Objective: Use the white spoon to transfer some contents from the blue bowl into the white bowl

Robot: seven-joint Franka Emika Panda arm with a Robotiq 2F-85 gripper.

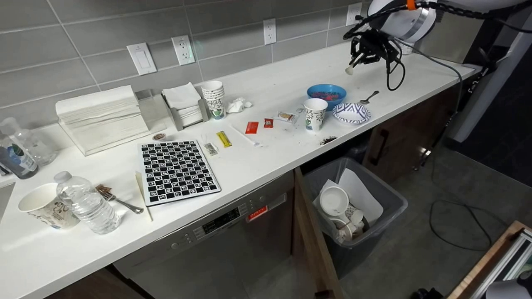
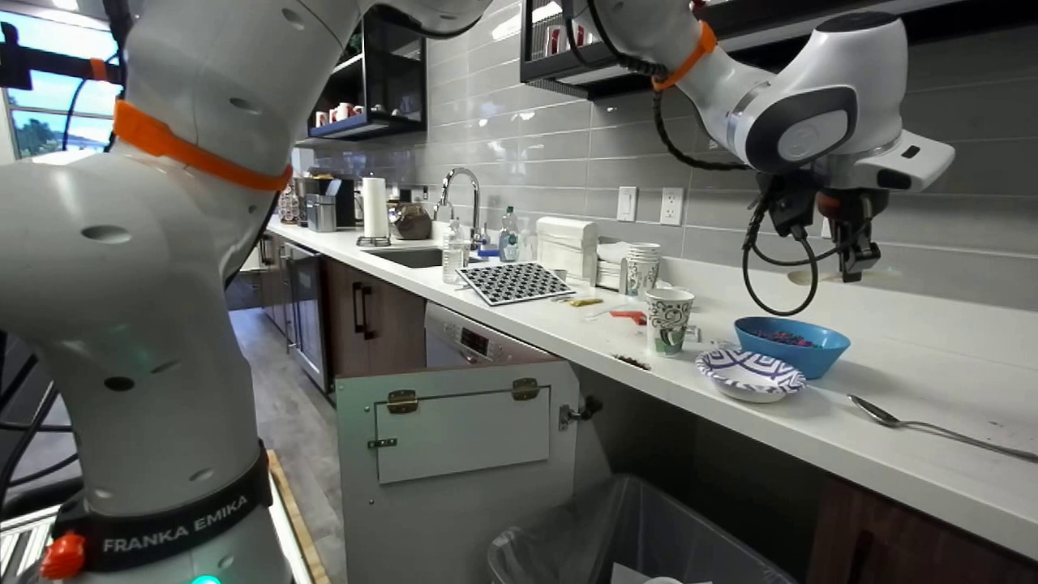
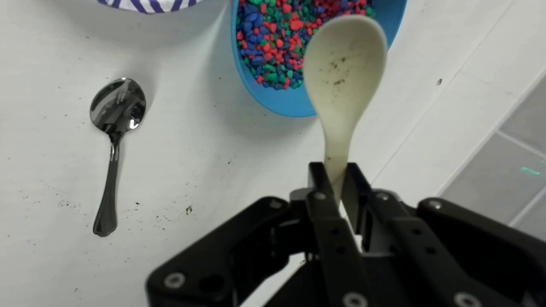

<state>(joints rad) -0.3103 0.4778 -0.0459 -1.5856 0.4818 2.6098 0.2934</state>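
The white spoon point(image 3: 345, 64) is held by its handle in my gripper point(image 3: 335, 169). Its bowl is level with only a few dark specks in it. In the wrist view it overlaps the blue bowl point(image 3: 290, 104), which holds red, green and blue bits. In an exterior view my gripper point(image 2: 861, 264) and spoon point(image 2: 803, 277) are raised above the blue bowl point(image 2: 819, 357). Against that bowl sits a shallow white bowl with a blue pattern point(image 2: 750, 375). A deep, cup-like white paper cup with leaf print point(image 1: 314, 116) stands beside them. Which one the white bowl means I cannot tell.
A metal spoon point(image 3: 113, 162) lies on the counter near the patterned bowl. Packets point(image 1: 252, 127), dark grounds point(image 1: 328, 140) and a stack of cups point(image 1: 214, 99) are farther along. The tiled wall point(image 1: 232, 37) runs behind. A bin point(image 1: 365, 236) stands below the front edge.
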